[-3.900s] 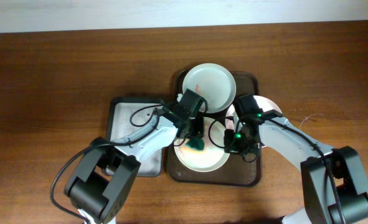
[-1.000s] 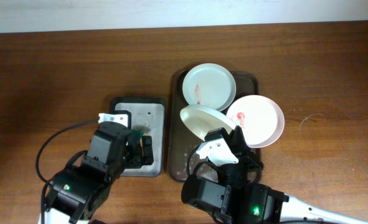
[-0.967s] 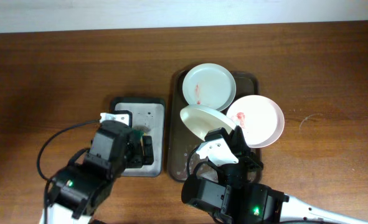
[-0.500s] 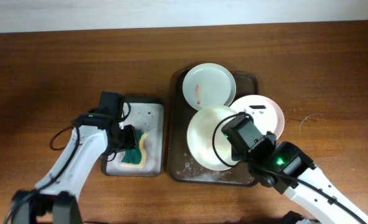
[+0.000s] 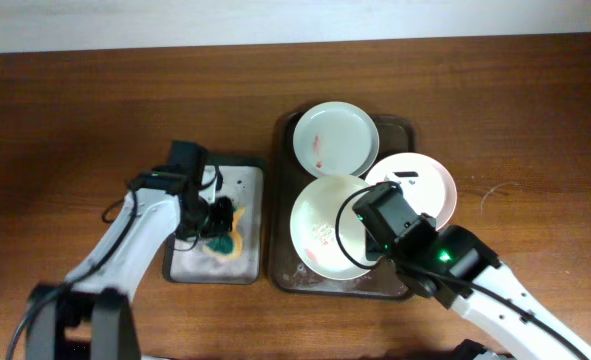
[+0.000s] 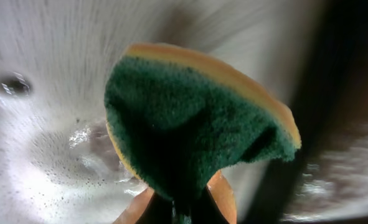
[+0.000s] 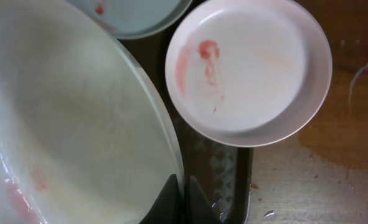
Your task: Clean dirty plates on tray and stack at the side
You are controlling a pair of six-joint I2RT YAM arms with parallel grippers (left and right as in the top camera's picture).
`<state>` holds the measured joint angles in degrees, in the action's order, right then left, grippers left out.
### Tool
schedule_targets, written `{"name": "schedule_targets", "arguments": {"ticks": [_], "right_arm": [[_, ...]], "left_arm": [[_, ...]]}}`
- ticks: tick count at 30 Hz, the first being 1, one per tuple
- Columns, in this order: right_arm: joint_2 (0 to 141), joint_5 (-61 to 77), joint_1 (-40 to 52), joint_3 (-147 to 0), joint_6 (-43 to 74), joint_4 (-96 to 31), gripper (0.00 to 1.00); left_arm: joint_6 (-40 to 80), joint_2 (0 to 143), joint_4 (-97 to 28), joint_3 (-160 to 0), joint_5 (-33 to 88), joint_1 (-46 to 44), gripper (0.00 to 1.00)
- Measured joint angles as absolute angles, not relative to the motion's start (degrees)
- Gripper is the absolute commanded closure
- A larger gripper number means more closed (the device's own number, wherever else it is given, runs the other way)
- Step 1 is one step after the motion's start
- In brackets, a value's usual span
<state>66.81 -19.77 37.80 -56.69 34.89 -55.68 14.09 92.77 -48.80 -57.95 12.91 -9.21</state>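
Observation:
Two dirty plates lie on the large dark brown tray (image 5: 399,128), and a third is held above it. A pale green plate (image 5: 336,139) with a red smear sits at the tray's back. A pink plate (image 5: 427,182) with red smears sits at the right, also in the right wrist view (image 7: 249,65). My right gripper (image 5: 379,246) is shut on the rim of the near plate (image 5: 325,228), which is large in the right wrist view (image 7: 65,124) with faint red marks; the fingers (image 7: 181,198) pinch its edge. My left gripper (image 5: 213,218) is shut on the green-and-yellow sponge (image 5: 221,240), seen close in the left wrist view (image 6: 196,118).
A smaller dark tray (image 5: 197,266) with a whitish wet inside lies left of the big tray, under the sponge. Bare wooden table (image 5: 65,120) surrounds both trays. Water drops wet the big tray's front (image 5: 295,270).
The near plate has shifted slightly left and lower in my right gripper. My left gripper has moved left over the small tray, with the sponge now lifted in it.

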Motion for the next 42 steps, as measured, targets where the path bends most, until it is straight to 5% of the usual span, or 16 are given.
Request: {"name": "schedule_targets", "arguments": {"ticks": [6, 20, 34, 42], "right_arm": [[83.31, -17.15, 37.78, -56.66, 38.7, -52.64, 0.96], [89.34, -15.2, 37.78, -56.53, 44.84, -50.28, 0.96], [89.73, -13.34, 37.54, -56.25, 44.82, -50.3, 0.96], [89.73, -15.92, 36.97, -56.25, 45.04, -51.29, 0.96]], "left_arm": [[14.59, 81.87, -48.21, -61.58, 19.79, -11.57, 1.0], [33.28, 102.78, -27.27, -58.85, 27.49, -32.84, 1.0], [34.96, 103.68, -37.23, -60.95, 13.41, -31.75, 1.0], [34.48, 104.64, -28.82, -60.42, 34.0, -32.64, 1.0]]}}
